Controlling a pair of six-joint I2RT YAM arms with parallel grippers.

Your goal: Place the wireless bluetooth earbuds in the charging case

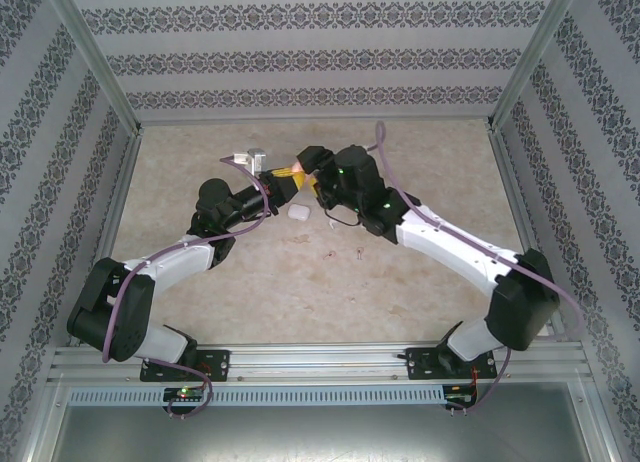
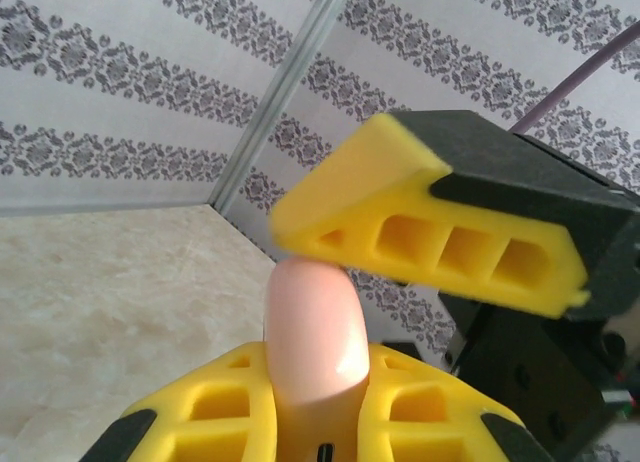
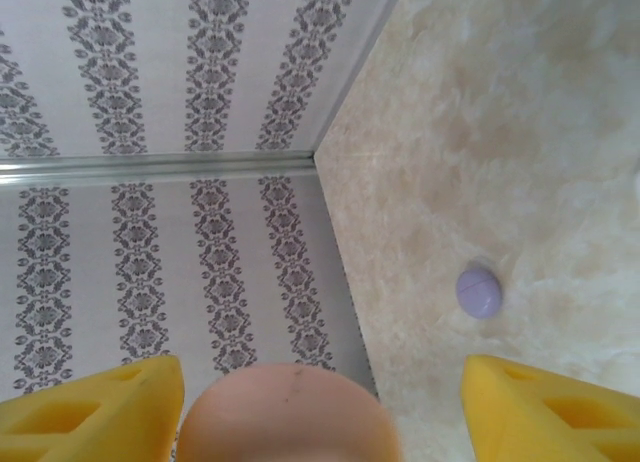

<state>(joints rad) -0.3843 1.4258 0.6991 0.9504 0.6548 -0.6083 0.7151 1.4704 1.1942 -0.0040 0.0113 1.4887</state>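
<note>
My left gripper (image 2: pixel 315 392) is shut on a pink charging case (image 2: pixel 312 332), which stands upright between its yellow fingers, lid closed. My right gripper (image 3: pixel 320 412) is open, with its fingers wide apart on either side of the case's rounded top (image 3: pixel 290 417). One right finger (image 2: pixel 430 232) hovers just over the case. From above, both grippers (image 1: pixel 283 185) (image 1: pixel 312 172) meet over the middle of the table's far half. Tiny earbuds (image 1: pixel 358 252) (image 1: pixel 328 254) lie on the table nearer the arm bases.
A white case (image 1: pixel 298 212) sits on the table just below the grippers. A purple case (image 3: pixel 478 290) lies closed near the back wall. The left arm's pale wrist camera mount is left of the grippers. Patterned walls and metal posts enclose the table (image 1: pixel 420 162).
</note>
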